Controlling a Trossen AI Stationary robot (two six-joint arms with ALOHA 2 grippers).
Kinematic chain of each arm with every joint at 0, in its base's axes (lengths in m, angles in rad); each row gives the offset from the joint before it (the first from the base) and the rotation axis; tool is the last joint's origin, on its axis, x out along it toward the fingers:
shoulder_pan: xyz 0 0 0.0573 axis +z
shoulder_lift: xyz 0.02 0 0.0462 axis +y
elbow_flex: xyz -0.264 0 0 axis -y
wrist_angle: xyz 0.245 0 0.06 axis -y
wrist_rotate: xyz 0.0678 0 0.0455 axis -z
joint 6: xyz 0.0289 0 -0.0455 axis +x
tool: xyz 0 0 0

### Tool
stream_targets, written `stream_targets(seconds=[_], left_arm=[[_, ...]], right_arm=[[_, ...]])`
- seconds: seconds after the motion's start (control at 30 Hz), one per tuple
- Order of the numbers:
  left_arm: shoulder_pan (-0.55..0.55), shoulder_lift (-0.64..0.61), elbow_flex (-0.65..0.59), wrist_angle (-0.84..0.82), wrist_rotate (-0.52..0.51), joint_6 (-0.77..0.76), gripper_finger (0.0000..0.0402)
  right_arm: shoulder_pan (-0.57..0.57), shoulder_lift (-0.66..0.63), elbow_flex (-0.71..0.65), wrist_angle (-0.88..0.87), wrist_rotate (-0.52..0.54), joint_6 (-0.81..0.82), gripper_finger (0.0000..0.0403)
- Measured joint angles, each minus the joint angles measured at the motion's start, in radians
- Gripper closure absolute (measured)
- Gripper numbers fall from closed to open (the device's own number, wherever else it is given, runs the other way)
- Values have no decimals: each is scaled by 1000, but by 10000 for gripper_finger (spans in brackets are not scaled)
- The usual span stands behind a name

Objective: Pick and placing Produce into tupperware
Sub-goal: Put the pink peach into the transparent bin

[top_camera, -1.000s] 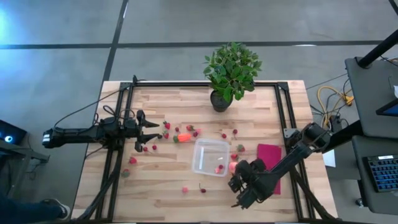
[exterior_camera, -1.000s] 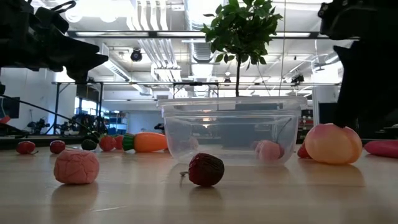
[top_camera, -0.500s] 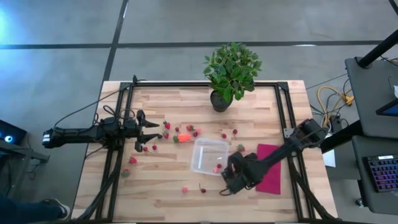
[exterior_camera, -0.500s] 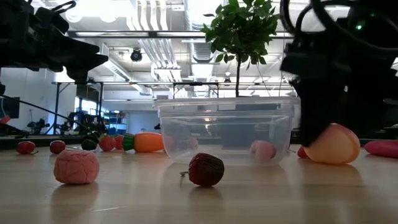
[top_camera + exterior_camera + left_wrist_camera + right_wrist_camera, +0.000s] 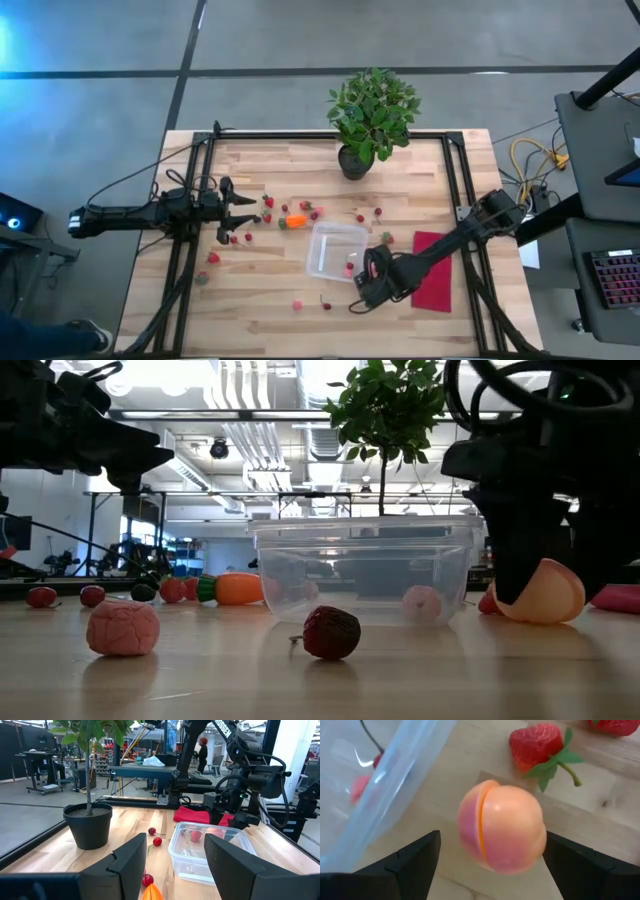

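High view: the right tool (image 5: pixel 372 281) is positioned at the near right corner of the tupperware (image 5: pixel 336 250), which sits at the middle of the worktop (image 5: pixel 300 170). The peach-coloured fruit is hidden beneath the tool. The left tool (image 5: pixel 232 208) waits at the left side, above several scattered strawberries (image 5: pixel 213 257). The carrot piece (image 5: pixel 293 221) lies just left of the tupperware. The magenta cloth (image 5: pixel 436 270) lies under the right arm, and the potted plant (image 5: pixel 370 118) stands at the far edge.

Low view: the peach-coloured fruit (image 5: pixel 545 591) rests on the worktop just beside the tupperware's right wall, with the dark right tool directly over it. A dark red piece (image 5: pixel 331 632) and a pink lumpy piece (image 5: pixel 123 628) lie in front.

Left wrist view: the left tool's fingers (image 5: pixel 131 862) stand apart, gripping nothing; the tupperware holds a pink piece (image 5: pixel 195 836).

Right wrist view: the right tool's fingers (image 5: pixel 415 863) are spread wide on either side of the fruit, not touching it. A strawberry lies just beyond.
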Motion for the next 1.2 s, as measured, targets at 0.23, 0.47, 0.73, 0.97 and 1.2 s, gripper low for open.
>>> stream_targets(seconds=[0.23,0.47,0.73,0.97,1.2], left_arm=[[0,0,0,0,0,0,214],[0,-1,0,1,0,0,214],[0,-1,0,0,0,0,214],[0,-1,0,0,0,0,214],[0,0,0,0,0,0,214]], right_arm=[[-1,2,-26,-1,13,-41,74],[-1,-2,-86,23,28,-125,74],[-1,2,-65,14,59,-261,75],[-1,3,-67,19,58,-263,103],[-2,3,-44,8,48,-263,154]])
